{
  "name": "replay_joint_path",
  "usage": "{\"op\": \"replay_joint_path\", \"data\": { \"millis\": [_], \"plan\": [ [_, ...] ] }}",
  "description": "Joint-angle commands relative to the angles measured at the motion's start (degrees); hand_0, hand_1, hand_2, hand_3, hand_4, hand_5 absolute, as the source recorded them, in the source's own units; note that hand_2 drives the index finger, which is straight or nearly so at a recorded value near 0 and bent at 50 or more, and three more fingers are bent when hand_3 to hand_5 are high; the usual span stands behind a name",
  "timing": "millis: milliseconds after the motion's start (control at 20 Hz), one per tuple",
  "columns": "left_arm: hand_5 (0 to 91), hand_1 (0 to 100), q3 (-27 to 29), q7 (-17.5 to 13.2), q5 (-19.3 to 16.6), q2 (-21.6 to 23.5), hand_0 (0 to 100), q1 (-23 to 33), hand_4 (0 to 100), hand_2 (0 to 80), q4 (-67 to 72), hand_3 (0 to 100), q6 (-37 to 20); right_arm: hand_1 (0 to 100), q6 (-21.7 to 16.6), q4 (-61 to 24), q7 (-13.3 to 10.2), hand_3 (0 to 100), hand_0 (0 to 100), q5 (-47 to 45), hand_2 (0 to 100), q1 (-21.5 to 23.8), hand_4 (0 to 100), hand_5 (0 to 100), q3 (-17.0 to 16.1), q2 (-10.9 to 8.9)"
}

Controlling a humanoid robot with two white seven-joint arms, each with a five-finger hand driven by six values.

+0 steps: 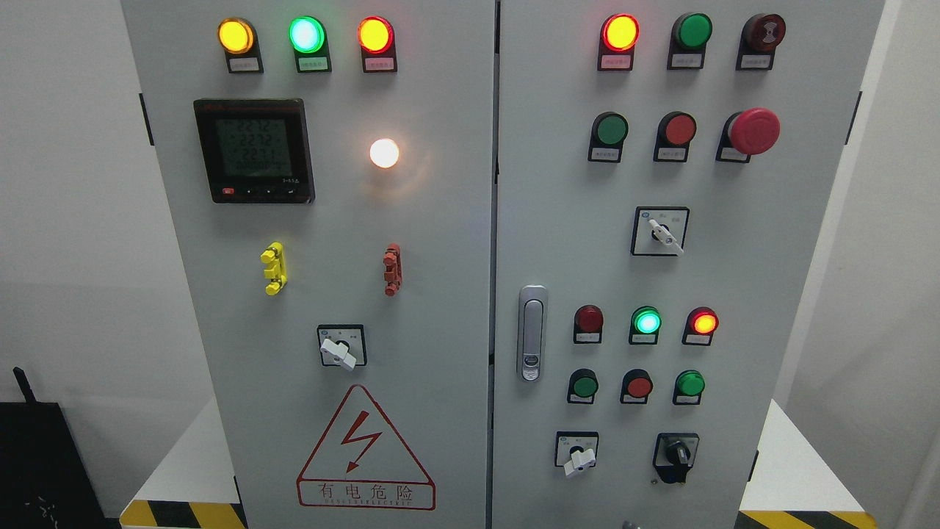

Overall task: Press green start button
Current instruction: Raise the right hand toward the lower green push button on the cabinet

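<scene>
A grey electrical cabinet (pixel 440 242) with two doors fills the head view. Green push buttons sit on the right door: one in the middle row at the upper left (pixel 611 130), one at the top (pixel 693 31), and two in the lower row, at the left (pixel 584 385) and at the right (pixel 690 383). A lit green lamp (pixel 646 322) glows above the lower row, and another lit green lamp (pixel 306 34) is on the left door. Only the tip of one of my hands is in view.
A red mushroom emergency stop (pixel 753 131) sticks out at the upper right. Red buttons (pixel 679 130) (pixel 638 386) sit beside the green ones. Rotary switches (pixel 664 234) (pixel 579 457) and a door handle (pixel 532 332) protrude. A black object (pixel 37 470) stands at the lower left.
</scene>
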Motion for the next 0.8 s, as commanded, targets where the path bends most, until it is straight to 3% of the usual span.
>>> {"op": "replay_joint_path", "data": {
  "millis": [0,300,400,500,600,650,750],
  "plan": [
    [0.0,56,0.0,0.0,0.0,0.0,12,0.0,0,0.0,0.0,0,0.0,8,-0.9,0.3,-0.6,0,0,1.3,0,-1.7,0,0,-0.8,0.09],
    [0.0,56,0.0,0.0,0.0,0.0,12,0.0,0,0.0,0.0,0,0.0,11,-3.2,3.2,-1.5,1,0,7.8,0,-6.3,0,0,-3.2,0.18],
    [0.0,56,0.0,0.0,0.0,0.0,12,0.1,0,0.0,0.0,0,0.0,13,-3.3,3.9,-1.6,7,0,10.7,0,-7.5,5,0,-3.4,0.26],
    [0.0,56,0.0,0.0,0.0,0.0,12,0.0,0,0.0,0.0,0,0.0,15,-6.0,6.0,-1.7,15,0,16.2,0,-8.3,13,0,-4.8,0.27],
    [0.0,56,0.0,0.0,0.0,0.0,12,0.0,0,0.0,0.0,0,0.0,15,-11.1,8.2,-4.0,20,0,24.8,0,-8.9,18,0,-6.9,0.27],
    [0.0,56,0.0,0.0,0.0,0.0,12,0.0,0,0.0,0.0,0,0.0,16,-12.0,8.8,-5.7,23,0,27.6,0,-9.3,21,1,-7.4,0.35],
    [0.0,56,0.0,0.0,0.0,0.0,12,0.0,0,0.0,0.0,0,0.0,16,-12.1,8.6,-6.6,27,0,29.4,0,-9.5,26,7,-7.7,0.35]
  ]
}}
